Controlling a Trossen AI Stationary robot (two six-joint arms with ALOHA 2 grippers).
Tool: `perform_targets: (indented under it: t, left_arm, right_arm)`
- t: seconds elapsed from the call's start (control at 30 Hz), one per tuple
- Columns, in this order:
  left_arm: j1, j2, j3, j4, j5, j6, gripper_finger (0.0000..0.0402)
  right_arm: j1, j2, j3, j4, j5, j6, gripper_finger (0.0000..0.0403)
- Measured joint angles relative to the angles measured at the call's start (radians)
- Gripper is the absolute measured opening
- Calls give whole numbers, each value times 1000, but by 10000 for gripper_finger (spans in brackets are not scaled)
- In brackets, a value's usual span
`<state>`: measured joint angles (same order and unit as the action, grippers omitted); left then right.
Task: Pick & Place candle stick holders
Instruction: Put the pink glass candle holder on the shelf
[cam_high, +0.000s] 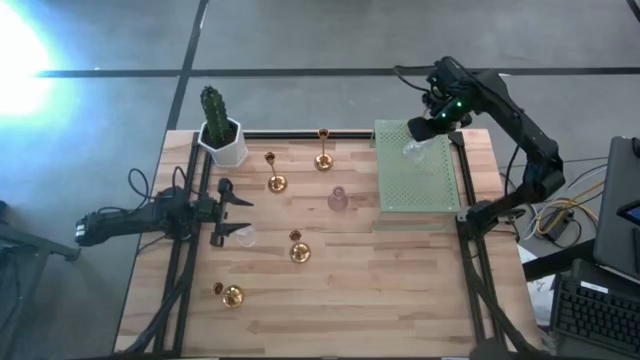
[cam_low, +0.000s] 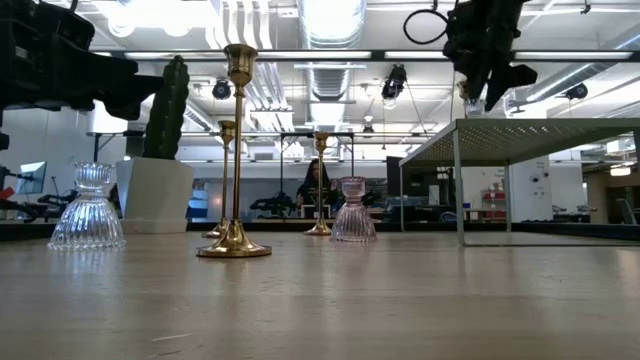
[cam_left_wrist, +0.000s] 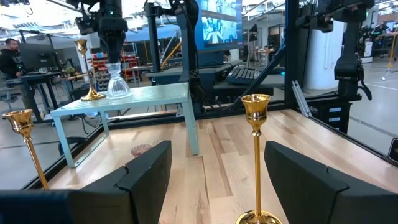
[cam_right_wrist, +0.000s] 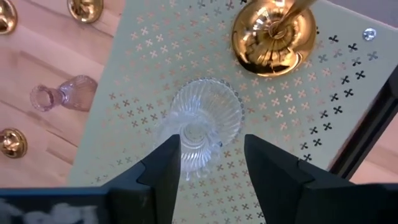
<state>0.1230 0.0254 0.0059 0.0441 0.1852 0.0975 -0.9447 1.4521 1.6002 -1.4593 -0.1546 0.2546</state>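
A clear glass holder stands on its base on the raised green perforated mat, beside a gold holder. My right gripper is open above it, pointing down, one finger on each side of its top; it also shows in the high view. My left gripper is open and empty well above the table's left part, with a clear glass holder beside it. Several gold holders and a pinkish glass holder stand on the wood. My right gripper's fingers stand on either side of the clear glass holder's neck, coming from above. The holder stands upright on the mat. I cannot tell whether a finger touches it.
A white pot with a green cactus stands at the far left of the table. The green mat is a small raised table on thin legs. A tall gold holder stands just ahead of my left gripper's fingers. A person is beyond the table.
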Motion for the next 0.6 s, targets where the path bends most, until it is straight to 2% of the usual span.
perform_targets:
  t: [0.4,0.6]
  left_arm:
    - [0,0,0,0,0,0,262]
    - [0,0,0,0,0,0,262]
  right_arm:
    - [8,-80,145,-3,24,37,170]
    - [66,-171,221,-7,24,64,159]
